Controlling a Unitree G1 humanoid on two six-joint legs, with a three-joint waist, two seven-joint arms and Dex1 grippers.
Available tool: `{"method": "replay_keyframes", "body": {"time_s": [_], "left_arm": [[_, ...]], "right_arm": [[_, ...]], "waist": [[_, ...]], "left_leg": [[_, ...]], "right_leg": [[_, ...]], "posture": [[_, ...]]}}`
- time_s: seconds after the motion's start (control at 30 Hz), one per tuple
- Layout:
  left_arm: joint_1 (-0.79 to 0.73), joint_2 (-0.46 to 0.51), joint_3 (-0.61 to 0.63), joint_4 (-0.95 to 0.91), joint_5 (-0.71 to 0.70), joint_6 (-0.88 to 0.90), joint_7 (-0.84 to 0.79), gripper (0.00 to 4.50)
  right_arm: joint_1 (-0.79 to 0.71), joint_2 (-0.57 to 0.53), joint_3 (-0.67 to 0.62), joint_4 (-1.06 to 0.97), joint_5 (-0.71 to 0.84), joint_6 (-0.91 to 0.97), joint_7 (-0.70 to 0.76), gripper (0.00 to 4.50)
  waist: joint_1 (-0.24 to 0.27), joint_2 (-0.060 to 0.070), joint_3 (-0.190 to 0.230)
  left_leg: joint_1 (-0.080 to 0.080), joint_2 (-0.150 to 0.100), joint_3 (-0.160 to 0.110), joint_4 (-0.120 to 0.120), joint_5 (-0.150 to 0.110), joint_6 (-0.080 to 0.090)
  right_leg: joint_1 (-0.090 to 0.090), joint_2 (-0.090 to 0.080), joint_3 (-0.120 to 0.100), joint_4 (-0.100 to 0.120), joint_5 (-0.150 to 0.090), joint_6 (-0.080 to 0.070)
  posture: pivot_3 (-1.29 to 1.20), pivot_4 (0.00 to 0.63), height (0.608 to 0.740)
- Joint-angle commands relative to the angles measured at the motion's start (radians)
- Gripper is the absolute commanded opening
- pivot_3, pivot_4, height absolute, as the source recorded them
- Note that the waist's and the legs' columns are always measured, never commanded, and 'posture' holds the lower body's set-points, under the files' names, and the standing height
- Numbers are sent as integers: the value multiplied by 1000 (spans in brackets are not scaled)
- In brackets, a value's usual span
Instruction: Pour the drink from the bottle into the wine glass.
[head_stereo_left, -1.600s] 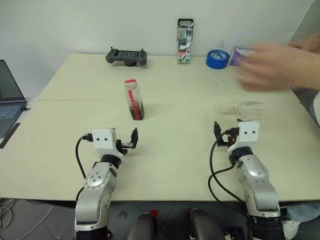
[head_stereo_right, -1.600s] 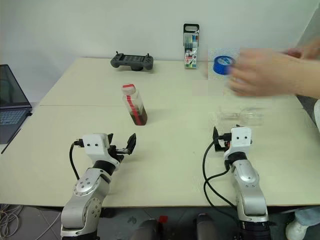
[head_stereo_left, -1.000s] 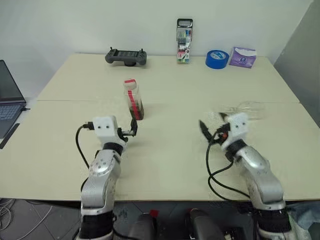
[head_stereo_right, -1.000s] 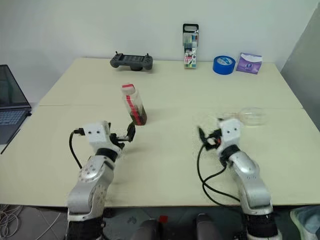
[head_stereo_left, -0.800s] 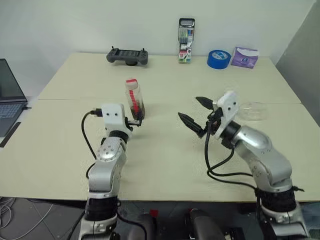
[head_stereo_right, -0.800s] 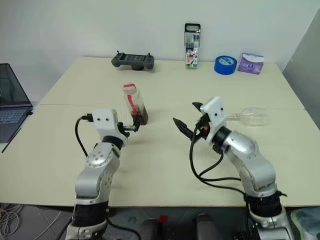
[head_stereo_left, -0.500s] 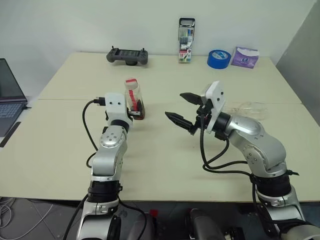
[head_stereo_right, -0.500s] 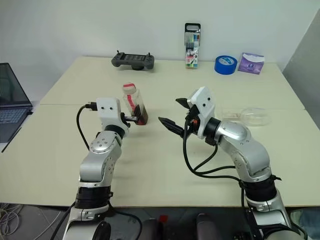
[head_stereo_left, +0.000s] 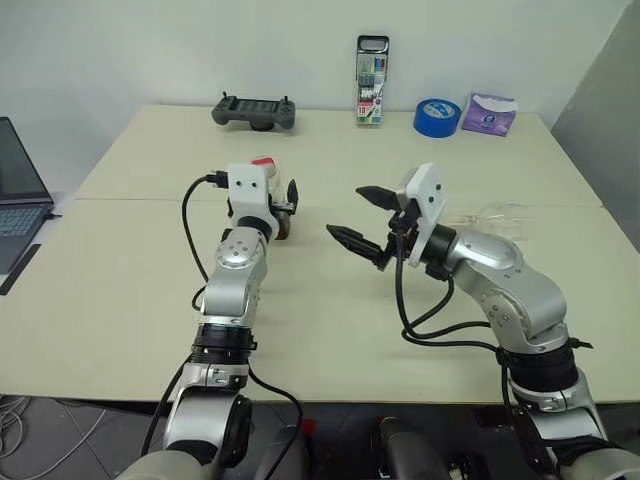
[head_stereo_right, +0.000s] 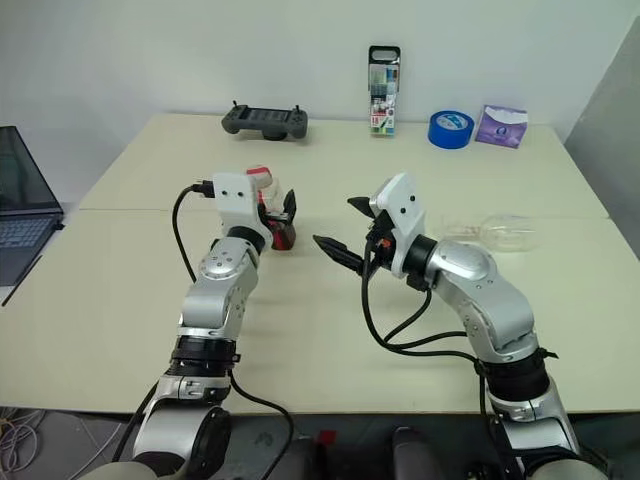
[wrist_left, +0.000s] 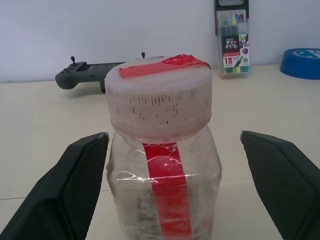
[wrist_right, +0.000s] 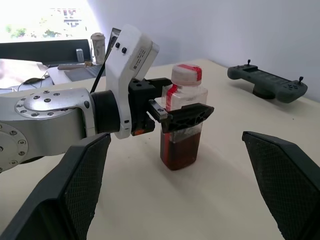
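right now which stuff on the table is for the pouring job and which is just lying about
For the job: bottle with the drink, wine glass lying on its side.

Lying about: game controller, marker pack, blue tape roll, purple packet, laptop.

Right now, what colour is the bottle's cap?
The cap is whitish with a red strip on top, clearest in the left wrist view.

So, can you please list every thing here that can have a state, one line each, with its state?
bottle: upright on the table, capped, lower part filled with dark drink
wine glass: lying on its side, empty
left gripper: open, one finger on each side of the bottle, not closed on it
right gripper: open, holding nothing
laptop: lid open
marker pack: standing upright
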Motion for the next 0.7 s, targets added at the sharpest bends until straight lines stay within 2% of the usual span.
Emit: {"method": "replay_keyframes", "body": {"time_s": [0.03,0.43,0.57,0.7], "left_arm": [[-31,0,-1,-2,11,-43,2,4488],[-76,-2,9,88,18,-109,9,4488],[-74,-6,14,99,16,-113,17,3664],[-69,-5,12,107,17,-127,20,2447]], "right_arm": [[5,-5,-10,-55,-2,-2,-13,4500],[52,-30,-1,-88,0,19,-20,4500],[55,-31,2,-94,2,23,-23,4500],[53,-31,1,-98,2,26,-25,4500]], "waist": [[0,0,0],[0,0,0],[0,0,0],[0,0,0]], "left_leg": [[0,0,0,0,0,0],[0,0,0,0,0,0],[0,0,0,0,0,0],[0,0,0,0,0,0]], "right_leg": [[0,0,0,0,0,0],[0,0,0,0,0,0],[0,0,0,0,0,0],[0,0,0,0,0,0]], "posture": [[0,150,740],[0,150,740],[0,150,740],[0,150,740]]}}
